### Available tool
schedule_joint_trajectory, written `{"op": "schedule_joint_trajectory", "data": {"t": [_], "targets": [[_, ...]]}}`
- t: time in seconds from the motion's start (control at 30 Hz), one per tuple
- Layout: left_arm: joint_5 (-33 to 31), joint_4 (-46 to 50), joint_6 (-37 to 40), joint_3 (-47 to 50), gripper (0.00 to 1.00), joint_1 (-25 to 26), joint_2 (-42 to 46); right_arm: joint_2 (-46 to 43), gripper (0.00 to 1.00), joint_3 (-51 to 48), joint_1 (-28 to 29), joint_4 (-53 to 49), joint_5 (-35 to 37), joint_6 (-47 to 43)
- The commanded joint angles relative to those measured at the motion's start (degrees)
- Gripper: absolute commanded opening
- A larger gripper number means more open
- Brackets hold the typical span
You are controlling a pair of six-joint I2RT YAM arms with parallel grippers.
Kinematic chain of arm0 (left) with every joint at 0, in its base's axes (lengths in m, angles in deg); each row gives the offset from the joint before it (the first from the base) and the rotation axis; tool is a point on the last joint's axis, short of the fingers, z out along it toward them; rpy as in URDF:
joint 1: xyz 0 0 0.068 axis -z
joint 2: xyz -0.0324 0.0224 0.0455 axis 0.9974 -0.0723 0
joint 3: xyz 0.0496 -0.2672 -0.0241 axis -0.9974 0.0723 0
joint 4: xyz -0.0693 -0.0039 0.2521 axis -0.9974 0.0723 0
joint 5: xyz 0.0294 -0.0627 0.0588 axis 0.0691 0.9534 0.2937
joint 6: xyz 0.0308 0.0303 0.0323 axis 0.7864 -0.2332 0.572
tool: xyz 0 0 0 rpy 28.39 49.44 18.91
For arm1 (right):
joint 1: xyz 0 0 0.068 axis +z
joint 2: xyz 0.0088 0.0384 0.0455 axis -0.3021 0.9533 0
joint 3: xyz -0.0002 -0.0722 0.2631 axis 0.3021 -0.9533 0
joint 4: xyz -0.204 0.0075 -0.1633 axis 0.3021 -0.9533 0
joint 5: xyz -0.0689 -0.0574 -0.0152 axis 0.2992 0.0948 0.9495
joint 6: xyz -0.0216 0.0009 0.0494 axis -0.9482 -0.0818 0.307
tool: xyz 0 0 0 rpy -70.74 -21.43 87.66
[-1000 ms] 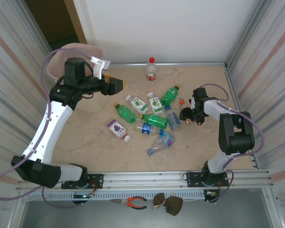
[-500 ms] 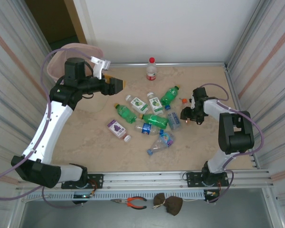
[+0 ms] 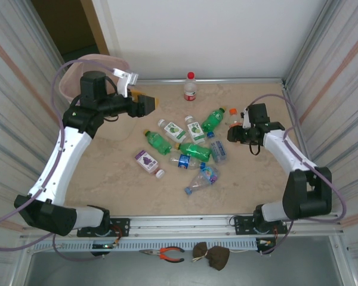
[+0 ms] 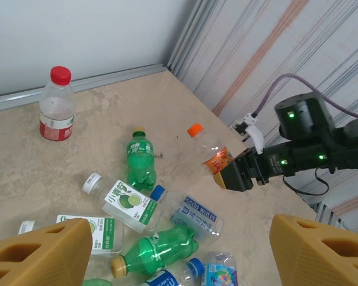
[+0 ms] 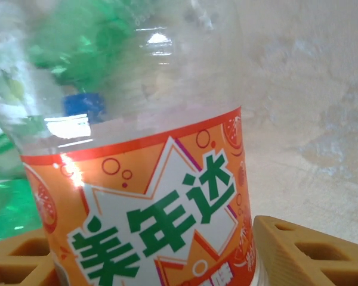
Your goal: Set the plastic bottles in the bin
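My right gripper (image 3: 233, 133) is clamped on the clear plastic bottle with orange label and orange cap (image 4: 210, 150), right of centre in the top view; my fingers (image 5: 304, 253) hide its base; its long axis tilts, cap toward upper left in the left wrist view; my left gripper (image 3: 148, 102) stands apart, empty; the translucent pinkish bin (image 3: 107, 58), upper left, is half hidden behind that arm.

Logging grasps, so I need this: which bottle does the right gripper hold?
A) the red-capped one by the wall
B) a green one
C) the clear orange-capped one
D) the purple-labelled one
C: the right gripper is closed on the orange-capped bottle, at its orange label.
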Motion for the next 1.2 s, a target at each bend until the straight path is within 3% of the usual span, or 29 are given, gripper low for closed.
{"op": "schedule_joint_trajectory", "data": {"t": [0.0, 0.3, 0.53, 1.17], "targets": [[3.0, -4.3, -1.4, 1.1, 0.79, 0.8, 2.2, -5.6, 0.62, 2.4, 1.2, 0.8, -4.6, -0.2], [6.4, -13.6, -2.6, 2.1, 0.79, 4.3, 4.4, -18.4, 0.62, 3.6, 4.8, 10.1, -15.9, 0.3], [7.4, -17.4, 0.2, -0.5, 0.81, 10.3, 4.3, -24.2, 0.63, 5.7, 8.9, 16.6, -21.7, 1.5], [7.0, -20.0, 6.2, -11.0, 0.88, 26.0, -1.3, -28.5, 0.63, 9.5, 25.4, 30.7, -27.2, 0.1]]}}
